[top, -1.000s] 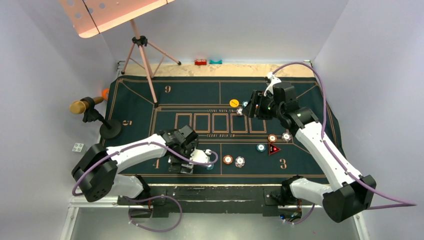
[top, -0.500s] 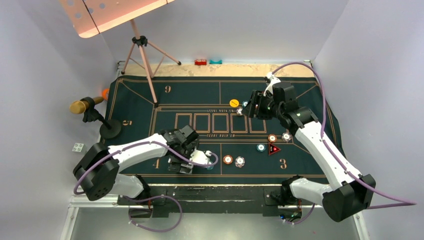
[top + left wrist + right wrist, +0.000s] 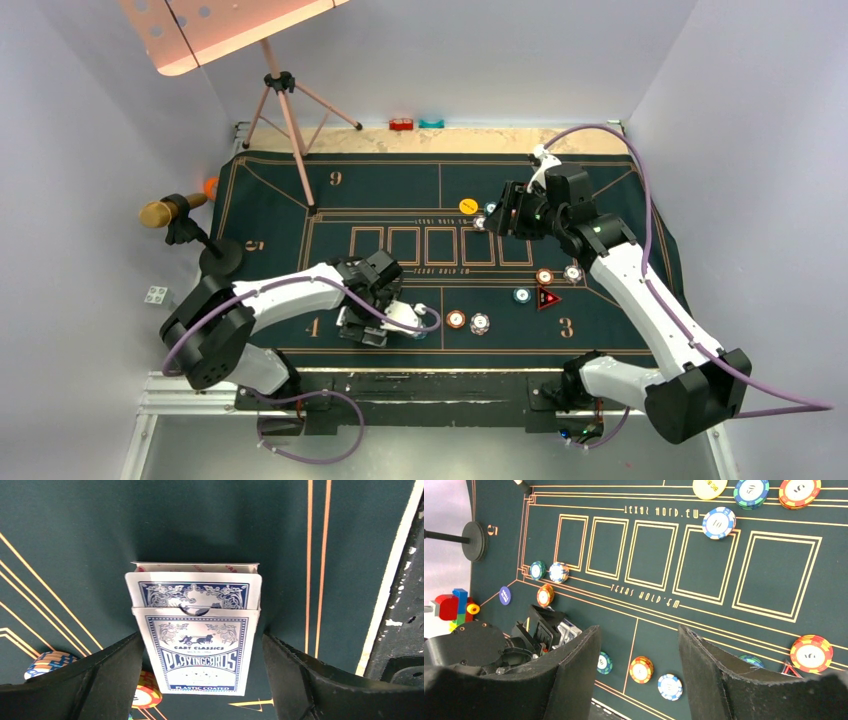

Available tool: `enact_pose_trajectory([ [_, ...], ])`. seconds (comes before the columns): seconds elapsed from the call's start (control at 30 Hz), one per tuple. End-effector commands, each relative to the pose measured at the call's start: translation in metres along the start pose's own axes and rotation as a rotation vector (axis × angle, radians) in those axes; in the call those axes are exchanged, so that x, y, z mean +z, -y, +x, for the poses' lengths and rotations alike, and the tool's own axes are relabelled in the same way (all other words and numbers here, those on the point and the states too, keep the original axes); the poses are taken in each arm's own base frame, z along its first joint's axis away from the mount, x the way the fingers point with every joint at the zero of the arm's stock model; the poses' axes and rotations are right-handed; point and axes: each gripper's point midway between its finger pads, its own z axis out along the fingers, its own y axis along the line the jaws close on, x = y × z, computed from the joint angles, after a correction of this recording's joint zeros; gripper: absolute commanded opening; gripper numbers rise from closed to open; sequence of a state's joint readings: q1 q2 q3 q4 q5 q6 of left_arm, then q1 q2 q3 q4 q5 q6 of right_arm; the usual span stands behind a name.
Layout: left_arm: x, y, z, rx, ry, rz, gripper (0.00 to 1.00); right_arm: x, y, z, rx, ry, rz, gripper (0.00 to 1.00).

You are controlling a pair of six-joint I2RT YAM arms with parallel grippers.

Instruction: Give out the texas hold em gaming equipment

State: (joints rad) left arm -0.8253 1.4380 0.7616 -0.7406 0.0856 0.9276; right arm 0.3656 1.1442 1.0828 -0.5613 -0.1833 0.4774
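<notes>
Seemingly, left end effector (image 3: 202, 639) is closing on card box (image 3: 197, 657).

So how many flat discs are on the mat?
2. Yellow disc at the far side, left of the right gripper; blue disc at the mat's left, near the stand base. More may be hidden.

Top view looks softly and evenly lit to us, with only faint shadows on the felt (image 3: 500, 165). On the left wrist cam we see the card box (image 3: 196, 652) drop a dark shadow on the felt behind it. Its print is sharp, while the black fingers (image 3: 75, 685) up close go murky.
</notes>
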Motion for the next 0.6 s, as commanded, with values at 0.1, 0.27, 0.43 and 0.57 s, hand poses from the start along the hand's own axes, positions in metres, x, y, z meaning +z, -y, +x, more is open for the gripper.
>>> enact_pose_trajectory([
  [0.1,-0.006,0.013,-0.006,-0.033,0.070,0.006,0.67,-0.008,-0.014,-0.013,-0.016,0.030,-0.046,0.61],
  [0.27,-0.022,0.018,-0.013,-0.125,0.117,-0.009,0.38,0.000,-0.017,0.000,0.026,-0.012,-0.084,0.61],
  [0.43,-0.049,0.012,-0.030,-0.195,0.173,-0.016,0.24,0.007,-0.046,0.018,0.092,-0.064,-0.270,0.64],
  [0.57,-0.089,-0.010,-0.053,-0.256,0.220,-0.048,0.16,0.002,-0.087,0.033,0.113,-0.105,-0.456,0.70],
])
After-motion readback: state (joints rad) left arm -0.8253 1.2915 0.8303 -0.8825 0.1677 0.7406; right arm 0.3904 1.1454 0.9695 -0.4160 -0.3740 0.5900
